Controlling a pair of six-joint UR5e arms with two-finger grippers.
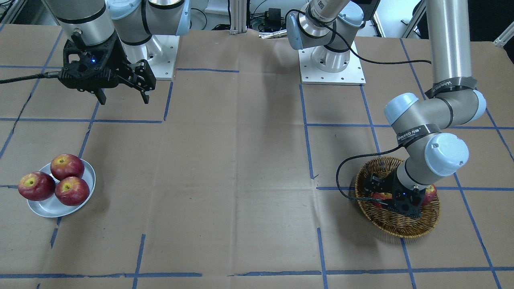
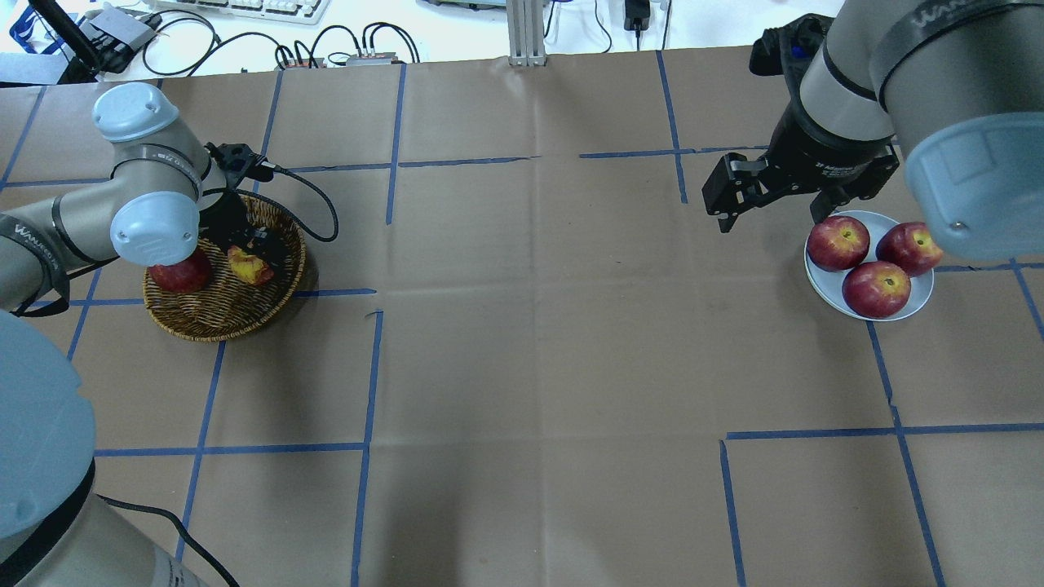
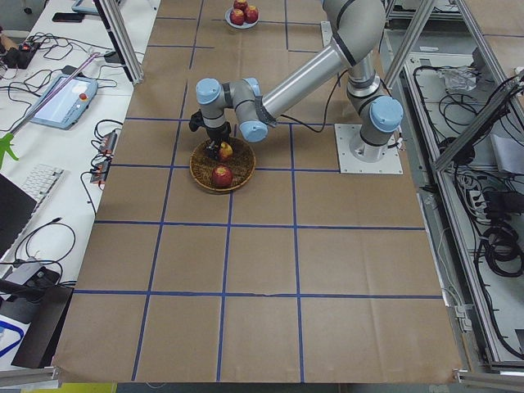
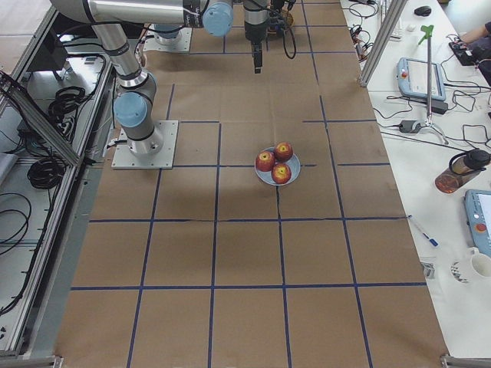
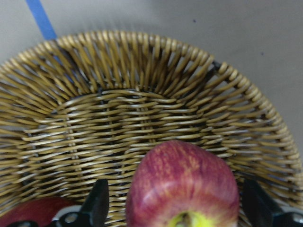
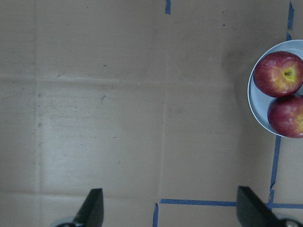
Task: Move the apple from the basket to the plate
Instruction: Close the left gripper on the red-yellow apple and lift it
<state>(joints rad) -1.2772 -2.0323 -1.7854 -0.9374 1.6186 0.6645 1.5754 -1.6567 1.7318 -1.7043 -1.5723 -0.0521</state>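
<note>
In the overhead view, at far left, we see the wicker basket (image 2: pixel 224 314) with the left gripper (image 2: pixel 249 259) lowered into it. Its fingers (image 5: pixel 97 208) stand spread on either side of the apple (image 5: pixel 182 189), whose skin is pinkish-red and yellow-streaked, with yellow at the stem. A darker apple (image 2: pixel 179 275) lies at its 9 o'clock. At right, the right gripper (image 2: pixel 771 214) hangs spread at 10 o'clock of the white plate (image 2: pixel 825 285), which bears three red apples (image 2: pixel 877 289).
</note>
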